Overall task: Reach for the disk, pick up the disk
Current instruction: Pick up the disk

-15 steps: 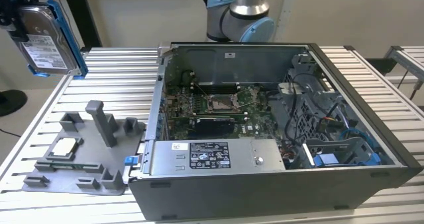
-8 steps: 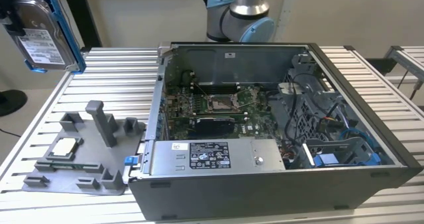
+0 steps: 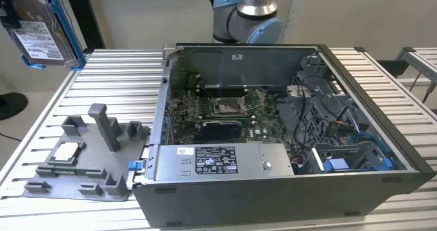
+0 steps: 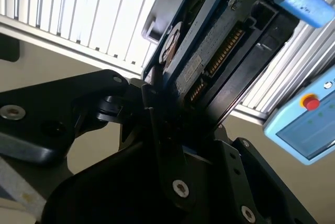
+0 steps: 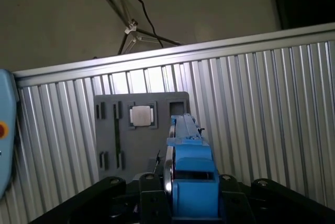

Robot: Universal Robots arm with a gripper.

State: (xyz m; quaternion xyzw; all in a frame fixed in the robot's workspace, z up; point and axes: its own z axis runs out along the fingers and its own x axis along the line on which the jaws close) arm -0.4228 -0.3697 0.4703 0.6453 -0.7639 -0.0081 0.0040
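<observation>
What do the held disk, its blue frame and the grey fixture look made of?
The disk looks like metal: dull silver-grey casing, white paper-like label. Its carrier frame is glossy blue, probably moulded plastic. The fixture is matte, uniform grey with moulded posts, likely plastic.

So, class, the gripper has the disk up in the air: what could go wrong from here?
The gripper seems to clamp the disk near one end, so it might tilt or slip. In the first wrist view the fixture and chip lie beneath it; a dropped disk could hit them.
</observation>
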